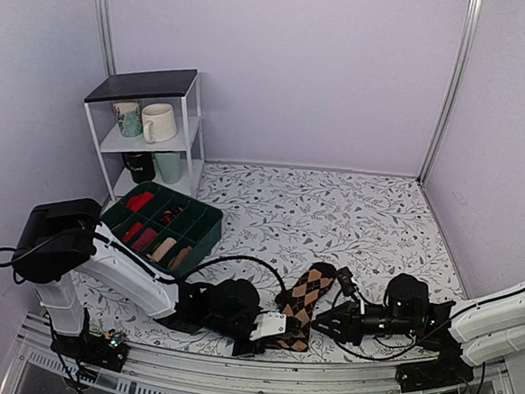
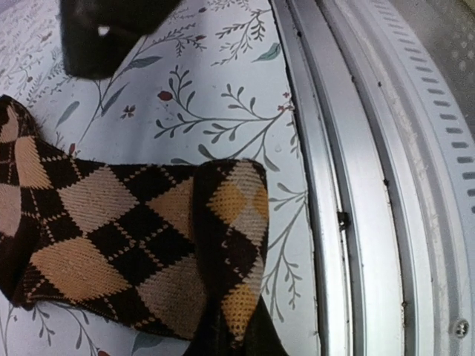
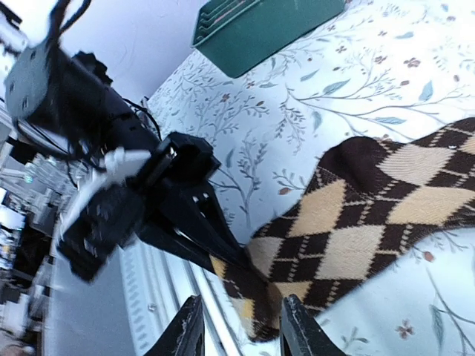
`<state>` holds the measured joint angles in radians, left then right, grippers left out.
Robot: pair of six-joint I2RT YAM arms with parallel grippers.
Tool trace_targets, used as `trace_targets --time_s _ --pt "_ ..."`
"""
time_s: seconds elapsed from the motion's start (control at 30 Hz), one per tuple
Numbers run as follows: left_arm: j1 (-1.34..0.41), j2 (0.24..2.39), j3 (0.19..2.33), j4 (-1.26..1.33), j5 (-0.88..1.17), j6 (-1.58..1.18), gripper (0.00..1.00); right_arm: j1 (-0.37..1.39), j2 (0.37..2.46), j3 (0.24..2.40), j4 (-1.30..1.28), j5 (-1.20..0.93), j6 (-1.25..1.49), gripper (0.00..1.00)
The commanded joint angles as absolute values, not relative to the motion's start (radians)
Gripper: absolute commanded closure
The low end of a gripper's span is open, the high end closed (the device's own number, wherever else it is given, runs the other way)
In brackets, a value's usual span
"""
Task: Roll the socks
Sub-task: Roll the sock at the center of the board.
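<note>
The socks [image 1: 310, 292], dark brown with tan and orange diamonds, lie flat on the floral cloth near the front edge. Their near end is folded over [image 2: 230, 222]. My left gripper [image 1: 280, 329] is shut on that folded end; in the right wrist view its black fingers [image 3: 215, 241] pinch the cloth. In its own view only the dark jaw tips show at the bottom edge [image 2: 237, 345]. My right gripper [image 3: 241, 326] is open, its two fingers held above the table just right of the socks [image 3: 349, 222] without pressing them. It reaches in from the right [image 1: 324, 326].
A green divided tray [image 1: 208, 227] holding several rolled socks sits at the back left. Behind it is a white shelf [image 1: 192, 120] with mugs. A metal rail [image 2: 356, 185] runs along the table's front edge, right beside the socks' near end.
</note>
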<state>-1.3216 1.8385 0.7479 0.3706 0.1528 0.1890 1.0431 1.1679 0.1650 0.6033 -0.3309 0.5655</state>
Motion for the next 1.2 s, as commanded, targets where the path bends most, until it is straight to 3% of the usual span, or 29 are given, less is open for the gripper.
trace_targets --time_s 0.0,0.37,0.97,1.17 --pt "-1.278 1.862 0.768 0.161 0.238 0.108 1.0 1.126 1.113 0.072 0.648 -0.153 0.403 0.64" --pt "-1.233 1.941 0.826 0.062 0.343 0.074 1.0 1.445 1.309 0.118 0.799 0.283 -0.001 0.61" --pt "-1.214 1.995 0.821 0.05 0.391 0.077 1.0 1.477 1.546 0.178 0.865 0.226 -0.063 0.63" --pt "-1.214 2.0 0.821 0.056 0.396 0.077 1.0 1.477 1.59 0.188 0.868 0.239 -0.04 0.71"
